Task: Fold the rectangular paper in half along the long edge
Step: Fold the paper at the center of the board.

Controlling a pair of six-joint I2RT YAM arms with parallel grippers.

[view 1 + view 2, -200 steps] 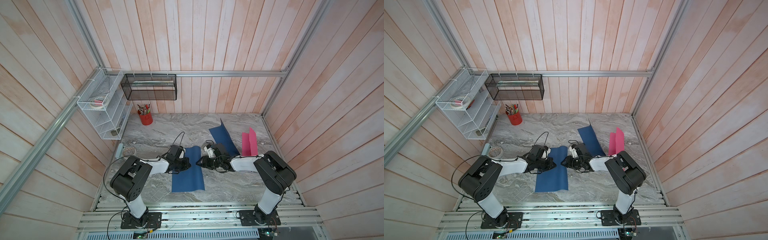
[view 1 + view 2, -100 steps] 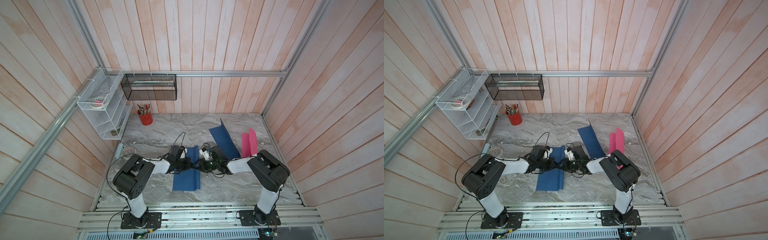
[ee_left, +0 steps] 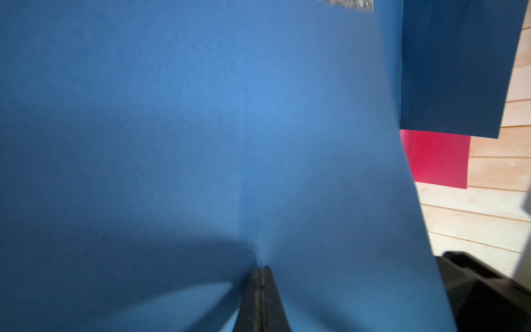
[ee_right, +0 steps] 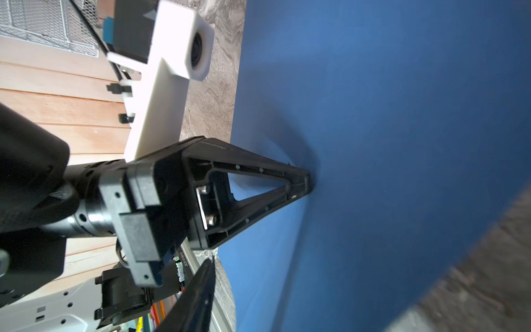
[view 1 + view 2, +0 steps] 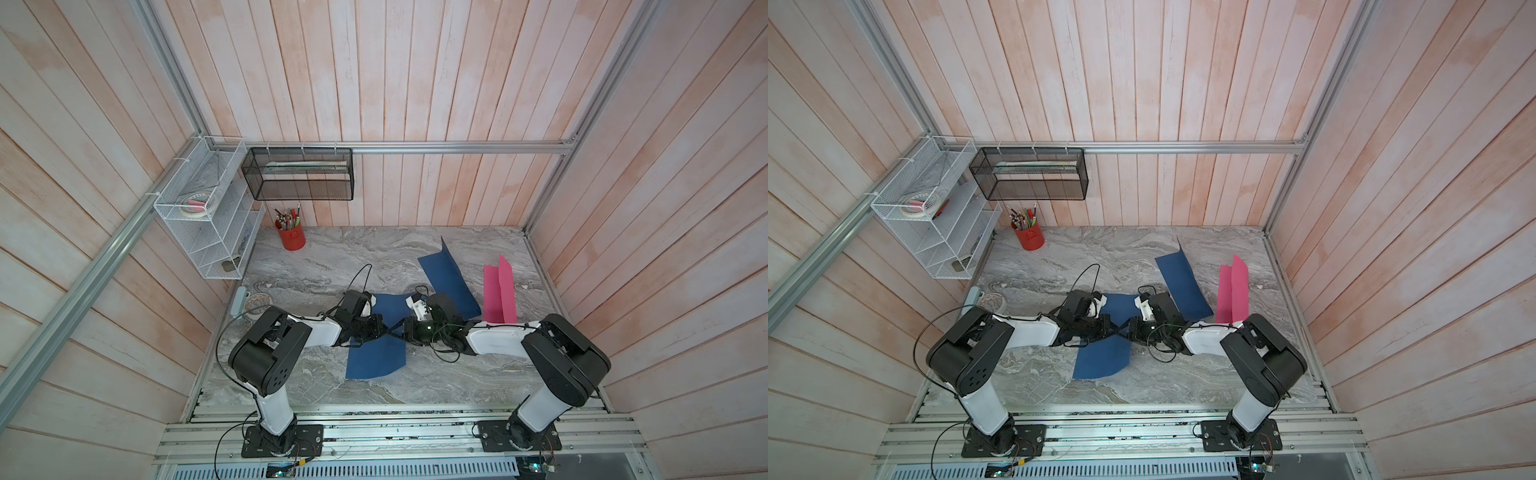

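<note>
Pressing down on the blue paper [image 5: 376, 357] near its middle, the left jaws are closed tight on top of the sheet. It bows up around them, and its end toward the arm bases curves up off the marble bench [image 5: 316, 257] at the right corner. The right jaws nearly meet them, tip to tip; they are still open and do not grip yet. Beyond the right jaws lie a second blue sheet [image 5: 449, 278] and a pink sheet [image 5: 498, 291].
</note>
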